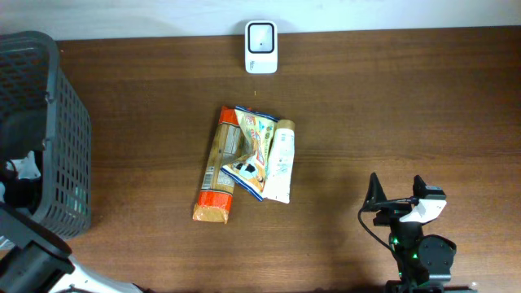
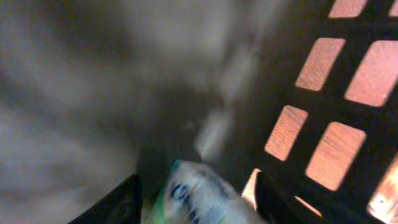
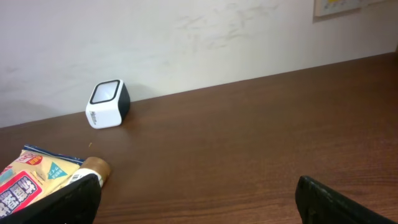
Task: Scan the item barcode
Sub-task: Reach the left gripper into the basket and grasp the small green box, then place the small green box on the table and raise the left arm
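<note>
- Overhead: a white scanner [image 1: 261, 47] stands at the middle of the table's [image 1: 391, 106] far edge.
- Overhead: a grey basket [image 1: 69, 122] sits at the table's left edge, and the left arm [image 1: 32, 259] reaches into it from the near left corner.
- Overhead: an orange-brown packet [image 1: 218, 175], a printed pouch [image 1: 254, 146] and a white tube [image 1: 280, 163] lie touching in a heap at the table's middle.
- Overhead: the right gripper [image 1: 397, 191] hangs near the near right corner, its jaws spread wide with nothing between them.
- Left wrist: the view is badly blurred. The left gripper [image 2: 199, 202] is inside the basket [image 2: 323, 102], whose grid wall fills the right side.
- Left wrist: a white-and-green pack [image 2: 193, 186] with blue lettering lies between the two dark fingers [image 2: 118, 202]. I cannot tell whether they pinch it or only flank it.
- Right wrist: the scanner [image 3: 107, 104] stands against the wall at the far edge. The pouch [image 3: 31, 180] and the tube's brown cap [image 3: 96, 166] show at lower left.
- Right wrist: the right gripper's fingers [image 3: 348, 199] sit far apart at the bottom corners, unclenched and empty.
</note>
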You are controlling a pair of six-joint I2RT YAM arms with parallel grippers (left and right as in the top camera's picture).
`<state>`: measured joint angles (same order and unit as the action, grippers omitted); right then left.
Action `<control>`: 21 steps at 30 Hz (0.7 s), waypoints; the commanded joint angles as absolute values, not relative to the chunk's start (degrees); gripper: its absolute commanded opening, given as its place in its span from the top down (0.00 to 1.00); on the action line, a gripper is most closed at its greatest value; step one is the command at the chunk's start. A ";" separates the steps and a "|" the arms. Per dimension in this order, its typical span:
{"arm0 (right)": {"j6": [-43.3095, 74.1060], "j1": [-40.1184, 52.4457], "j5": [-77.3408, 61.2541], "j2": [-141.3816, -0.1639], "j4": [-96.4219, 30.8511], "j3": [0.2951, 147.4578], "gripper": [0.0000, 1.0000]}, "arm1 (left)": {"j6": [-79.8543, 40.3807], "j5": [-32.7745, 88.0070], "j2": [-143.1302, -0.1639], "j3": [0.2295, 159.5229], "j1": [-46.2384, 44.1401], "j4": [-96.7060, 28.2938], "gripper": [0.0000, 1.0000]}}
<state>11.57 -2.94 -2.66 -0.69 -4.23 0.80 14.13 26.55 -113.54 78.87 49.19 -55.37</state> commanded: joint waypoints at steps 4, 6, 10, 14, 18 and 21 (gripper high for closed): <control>11.18 -2.59 -2.37 -0.36 -4.25 0.32 0.01 | 13.15 25.61 -114.54 78.46 49.25 -52.77 1.00; 11.18 -2.59 -2.35 -0.36 -4.25 0.32 0.01 | 13.08 25.61 -114.52 80.77 49.30 -52.90 1.00; 11.18 -2.59 -2.35 -0.36 -4.25 0.32 0.01 | 11.62 25.41 -114.41 97.14 49.28 -61.45 1.00; 11.18 -2.59 -2.35 -0.36 -4.25 0.32 0.01 | 11.57 25.47 -114.34 121.78 48.23 -75.13 1.00; 11.18 -2.59 -2.35 -0.36 -4.25 0.32 0.01 | 11.62 25.45 -113.97 141.56 40.75 -89.56 1.00; 11.18 -2.59 -2.35 -0.36 -4.25 0.32 0.01 | 11.60 25.39 -113.89 140.51 31.24 -92.27 1.00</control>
<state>11.57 -2.94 -2.66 -0.69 -4.21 0.78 11.75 24.95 -113.54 141.36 37.76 -91.24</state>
